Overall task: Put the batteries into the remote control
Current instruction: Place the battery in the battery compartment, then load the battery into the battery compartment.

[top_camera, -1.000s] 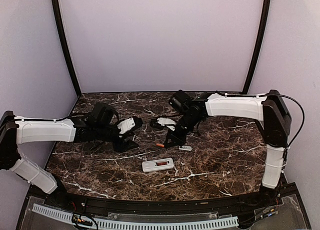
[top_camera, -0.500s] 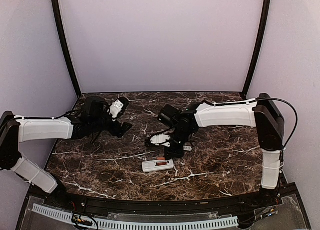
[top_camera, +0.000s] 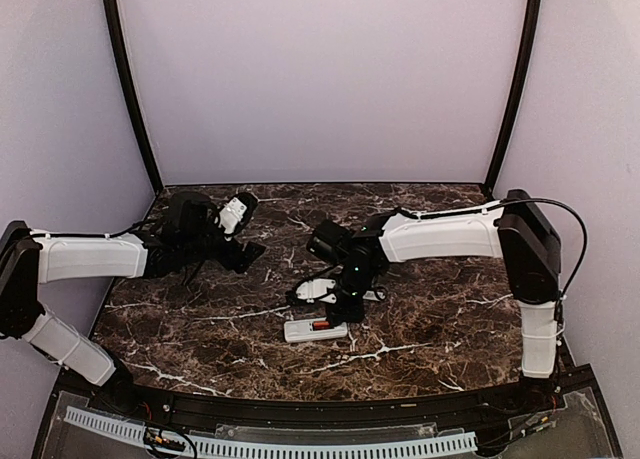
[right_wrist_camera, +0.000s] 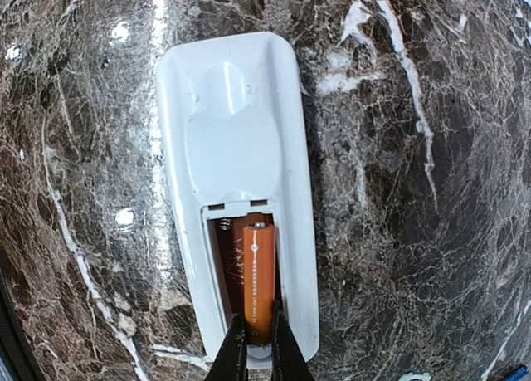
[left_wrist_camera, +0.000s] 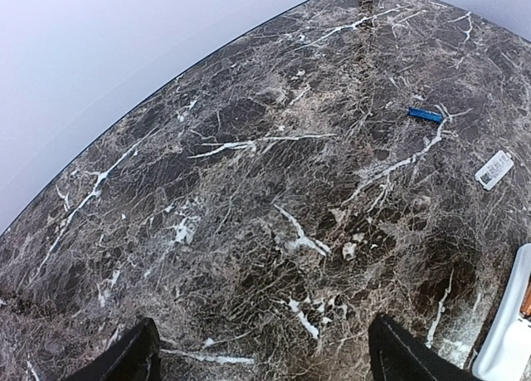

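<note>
Dark marble table (top_camera: 450, 329) with white veining, plain pale walls behind.

**Progress.** Remote control (right_wrist_camera: 236, 132) lies back-up near the front middle of the table, cover off, battery bay open. Orange battery (right_wrist_camera: 258, 277) lies lengthwise in the bay, in the slot on the right as the right wrist view shows it. A spring contact (right_wrist_camera: 225, 225) shows at the head of the slot beside it. Right gripper (right_wrist_camera: 259, 352) stands over the bay with its jaws drawn close together, pinching the near end of the orange cell. Judgement: first cell is at the placing stage, roughly the halfway mark.

**Remaining.** Blue battery (left_wrist_camera: 426, 114) lies loose on the table, apart from the remote and touching nothing. It is not yet loaded. Left gripper (left_wrist_camera: 265, 366) hovers over bare marble, jaws wide apart, holding nothing.

**Unclear.**
- I cannot tell whether the orange cell is pressed fully down or rides slightly high. Its near end is hidden behind the fingertips.
- The second slot is in shadow, and its contacts cannot be made out.
- Small flat pale piece (left_wrist_camera: 495, 168) near the blue cell may be the cover, but it is too small to confirm.
- The left wrist view cuts the remote off at the frame edge.
- The top view hides the bay under the right gripper.
</note>
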Motion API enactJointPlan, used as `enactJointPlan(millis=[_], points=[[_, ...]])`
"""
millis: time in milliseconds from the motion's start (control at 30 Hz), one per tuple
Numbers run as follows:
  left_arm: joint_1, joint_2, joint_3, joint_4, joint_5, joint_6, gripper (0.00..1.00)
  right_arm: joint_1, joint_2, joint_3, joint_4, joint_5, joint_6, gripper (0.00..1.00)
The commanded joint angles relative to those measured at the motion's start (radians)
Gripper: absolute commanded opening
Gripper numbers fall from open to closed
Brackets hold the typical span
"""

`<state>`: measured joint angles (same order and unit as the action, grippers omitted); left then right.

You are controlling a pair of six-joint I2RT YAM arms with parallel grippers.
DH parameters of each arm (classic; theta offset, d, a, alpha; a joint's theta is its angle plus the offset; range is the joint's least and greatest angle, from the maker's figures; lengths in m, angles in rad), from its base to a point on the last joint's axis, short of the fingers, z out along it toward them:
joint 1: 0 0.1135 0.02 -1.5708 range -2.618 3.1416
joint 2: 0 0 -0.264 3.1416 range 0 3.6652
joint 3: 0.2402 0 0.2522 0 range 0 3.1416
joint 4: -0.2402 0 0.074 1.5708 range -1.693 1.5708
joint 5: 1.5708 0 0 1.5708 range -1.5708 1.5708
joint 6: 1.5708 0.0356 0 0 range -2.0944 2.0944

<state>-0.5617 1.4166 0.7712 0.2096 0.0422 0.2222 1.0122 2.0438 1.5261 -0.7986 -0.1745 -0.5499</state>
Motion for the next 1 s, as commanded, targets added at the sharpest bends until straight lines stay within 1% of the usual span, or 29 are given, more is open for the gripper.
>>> enactJointPlan(millis=[0,67,133,200,500,733,800,967], points=[[0.009,-0.002,-0.012,0.011,0.014,-0.012,0.86,0.012,0.025,0.032,0.005,0.037,-0.007,0.09],[0.009,-0.002,-0.012,0.011,0.015,-0.012,0.86,0.015,0.028,0.036,0.002,0.039,-0.003,0.14],[0.009,-0.003,-0.013,0.011,0.019,-0.011,0.86,0.015,0.028,0.036,0.0,0.045,-0.003,0.22],[0.011,-0.003,-0.013,0.011,0.022,-0.011,0.86,0.015,0.029,0.037,0.0,0.049,-0.004,0.26],[0.012,0.0,-0.01,0.007,0.029,-0.01,0.86,0.015,0.041,0.072,-0.003,0.017,0.001,0.29],[0.013,-0.002,-0.012,0.007,0.034,-0.008,0.86,0.014,0.068,0.104,-0.033,-0.065,0.01,0.4],[0.013,-0.001,-0.01,0.006,0.036,-0.008,0.86,0.014,0.07,0.105,-0.036,-0.073,0.014,0.41],[0.013,0.0,-0.009,0.005,0.037,-0.006,0.86,0.014,0.093,0.103,-0.029,-0.036,0.02,0.4]])
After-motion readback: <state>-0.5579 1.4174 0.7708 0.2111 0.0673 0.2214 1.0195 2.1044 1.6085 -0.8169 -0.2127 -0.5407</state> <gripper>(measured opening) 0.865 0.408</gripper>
